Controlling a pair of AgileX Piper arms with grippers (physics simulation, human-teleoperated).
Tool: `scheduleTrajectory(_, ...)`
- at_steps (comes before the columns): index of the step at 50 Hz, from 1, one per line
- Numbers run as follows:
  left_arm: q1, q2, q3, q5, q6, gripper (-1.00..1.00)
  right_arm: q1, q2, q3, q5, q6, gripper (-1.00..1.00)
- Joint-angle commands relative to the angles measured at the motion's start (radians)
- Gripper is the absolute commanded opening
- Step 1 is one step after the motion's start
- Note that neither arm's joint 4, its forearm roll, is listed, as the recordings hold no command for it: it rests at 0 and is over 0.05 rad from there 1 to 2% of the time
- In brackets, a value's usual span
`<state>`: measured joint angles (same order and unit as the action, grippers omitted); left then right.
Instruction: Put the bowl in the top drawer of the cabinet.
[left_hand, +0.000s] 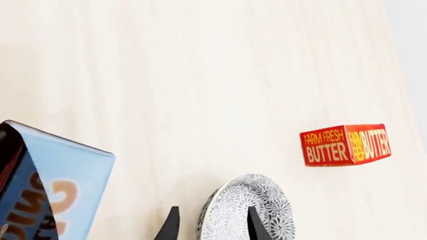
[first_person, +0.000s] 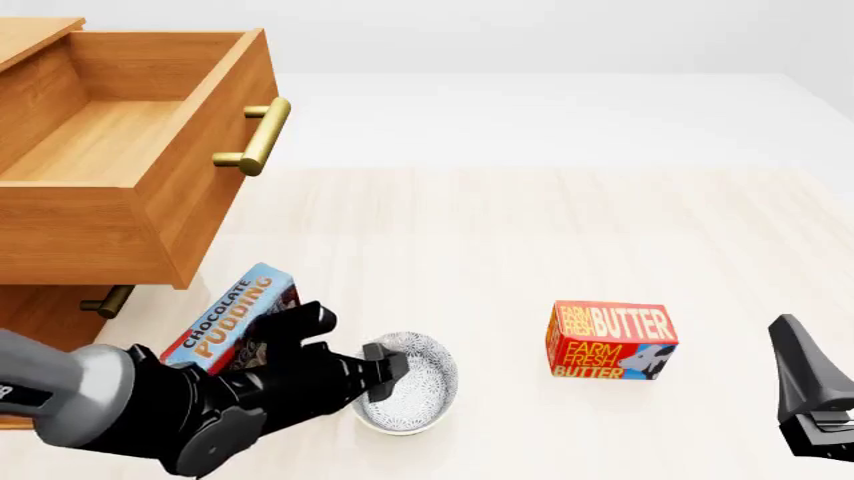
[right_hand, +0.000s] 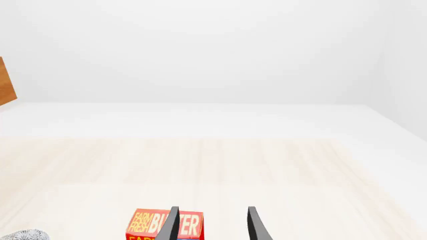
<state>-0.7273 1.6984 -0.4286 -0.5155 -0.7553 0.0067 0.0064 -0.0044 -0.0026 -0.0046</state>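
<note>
The bowl, white with a fine dark pattern, sits on the table near the front edge. My left gripper is open at the bowl's near-left rim. In the left wrist view one finger stands outside the bowl and the other over its inside. The top drawer of the cabinet is pulled out at the far left, and its inside shows nothing. My right gripper hangs open at the right edge with nothing between its fingers, as the right wrist view also shows.
A blue chocolate pudding box leans just left of the bowl, under the open drawer's front corner. A red butter box stands right of the bowl. The lower drawer's brass handle shows beneath the top drawer.
</note>
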Motion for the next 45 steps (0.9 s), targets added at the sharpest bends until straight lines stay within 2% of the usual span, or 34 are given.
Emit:
scheduleTrajectory(1, 0.009, -0.047, -0.004, 0.012, 0.044, -1.00, 0.000, 0.000, 0.000, 0.000, 0.000, 1.00)
scheduleTrajectory(9, -0.001, -0.118, -0.012, 0.056, 0.073, -1.00, 0.000, 0.000, 0.000, 0.000, 0.000, 1.00)
scheduleTrajectory(13, 0.005, -0.160, -0.026, 0.095, 0.123, -1.00, 0.000, 0.000, 0.000, 0.000, 0.000, 1.00)
scheduleTrajectory(20, 0.003, -0.199, -0.033, 0.128, 0.146, -1.00, 0.000, 0.000, 0.000, 0.000, 0.000, 1.00)
scheduleTrajectory(21, 0.006, -0.216, -0.040, 0.144, 0.175, -1.00, 0.000, 0.000, 0.000, 0.000, 0.000, 1.00)
scheduleTrajectory(23, 0.004, -0.218, -0.040, 0.147, 0.168, -1.00, 0.000, 0.000, 0.000, 0.000, 0.000, 1.00)
scheduleTrajectory(33, 0.007, -0.251, -0.053, 0.182, 0.220, -1.00, 0.000, 0.000, 0.000, 0.000, 0.000, 1.00)
scheduleTrajectory(39, 0.002, -0.284, -0.071, 0.217, 0.291, -1.00, 0.000, 0.000, 0.000, 0.000, 0.000, 1.00)
scheduleTrajectory(45, 0.000, -0.303, -0.076, 0.235, 0.322, -1.00, 0.000, 0.000, 0.000, 0.000, 0.000, 1.00)
